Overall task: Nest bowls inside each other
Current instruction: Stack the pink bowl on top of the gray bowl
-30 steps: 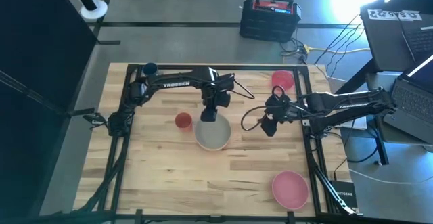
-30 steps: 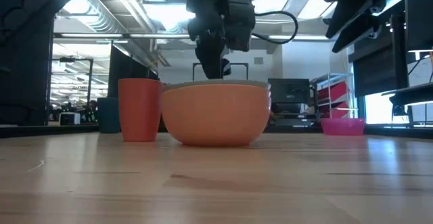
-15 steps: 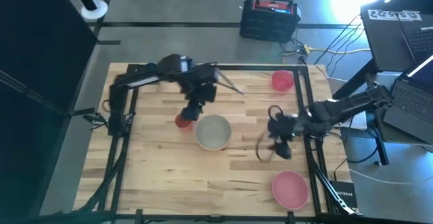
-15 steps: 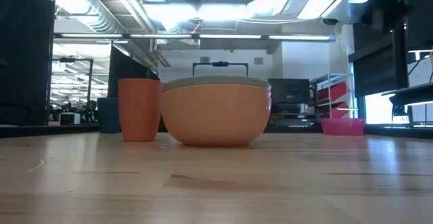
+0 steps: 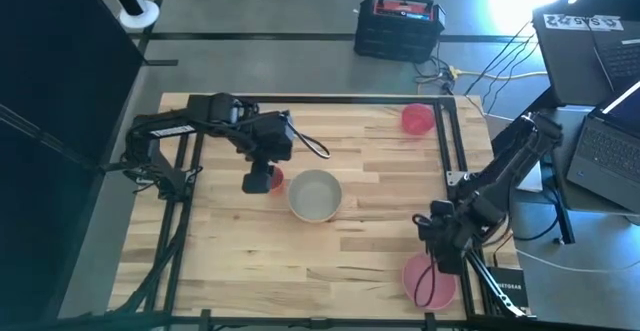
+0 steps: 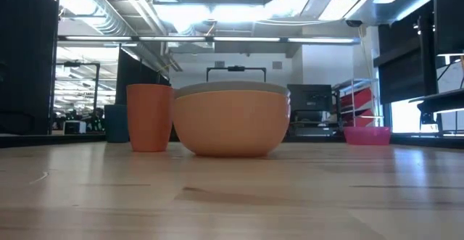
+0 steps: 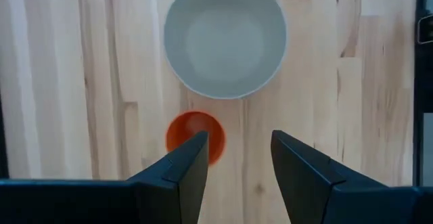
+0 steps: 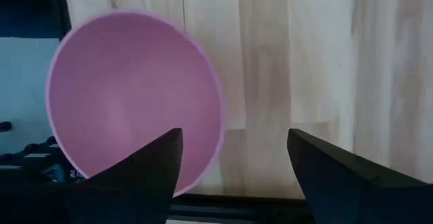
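1. Seen from straight above, the wooden slatted table [image 5: 360, 251] carries a whitish round plastic bowl [image 5: 315, 195] near its middle, which sits inside an orange one whose rim barely shows. A small red plastic cup-like bowl [image 5: 273, 177] stands just beside it, under the left gripper [image 5: 256, 183], whose fingers are apart and hold nothing. A pink-red round bowl [image 5: 417, 118] sits at the far right edge, and a large pale pink round bowl [image 5: 428, 280] sits at the near right corner with the right gripper [image 5: 440, 263] over its rim, fingers spread and empty.

2. At table height, the orange round plastic bowl [image 6: 232, 126] holds the whitish bowl, whose rim shows just above it. The small red bowl [image 6: 149, 117] stands just beside them, with the pink-red bowl [image 6: 367, 135] well apart. No gripper shows here.

3. Past the left wrist, the open fingers [image 7: 181, 176] are high above the small red bowl [image 7: 195, 136], which lies mostly left of the gap between them; the whitish bowl [image 7: 225, 37] lies beyond. The risk is a finger clipping the rim and toppling this tall, narrow bowl.

4. Past the right wrist, the spread fingers [image 8: 145, 170] bracket the rim of the pale pink bowl [image 8: 132, 92], which lies close to the table edge. A poorly centred pinch on its thin wall could push it off.
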